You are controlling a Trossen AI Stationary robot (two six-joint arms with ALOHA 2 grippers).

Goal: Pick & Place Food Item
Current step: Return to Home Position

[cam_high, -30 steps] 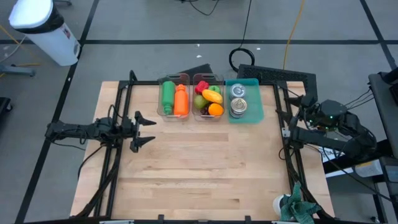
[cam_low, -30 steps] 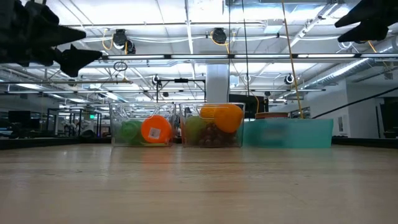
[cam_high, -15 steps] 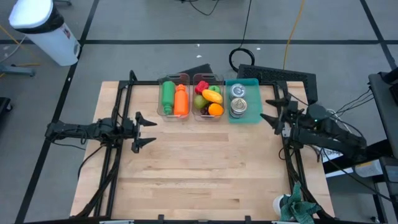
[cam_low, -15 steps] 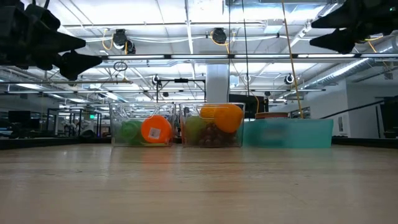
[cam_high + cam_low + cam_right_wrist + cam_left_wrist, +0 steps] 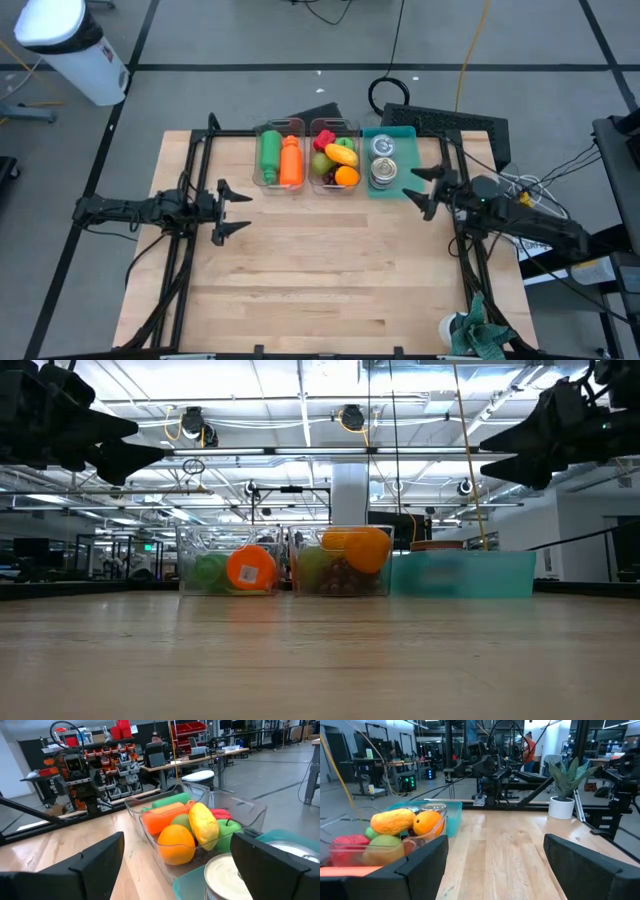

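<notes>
Three bins stand in a row at the table's far edge. A clear bin (image 5: 279, 156) holds a green and an orange bottle. A clear fruit bin (image 5: 335, 158) holds an orange (image 5: 175, 843), a yellow fruit (image 5: 202, 823), a green apple (image 5: 230, 828) and a red piece. A teal bin (image 5: 391, 162) holds cans (image 5: 226, 871). My right gripper (image 5: 420, 190) hovers open just right of the teal bin's near corner, above the table (image 5: 500, 455). My left gripper (image 5: 232, 209) waits open over the table's left part, raised (image 5: 130, 445).
Black frame rails run along the table's left (image 5: 190, 200) and right (image 5: 462, 230) sides. A potted plant in a white pot (image 5: 470, 335) stands at the near right corner. The bare wooden top (image 5: 330, 270) stretches between the arms. A person (image 5: 529, 747) shows in the room beyond.
My right arm has swung in from the table's right edge toward the left, bringing its gripper down a little and close to the teal bin. The bins and their contents have stayed where they were.
</notes>
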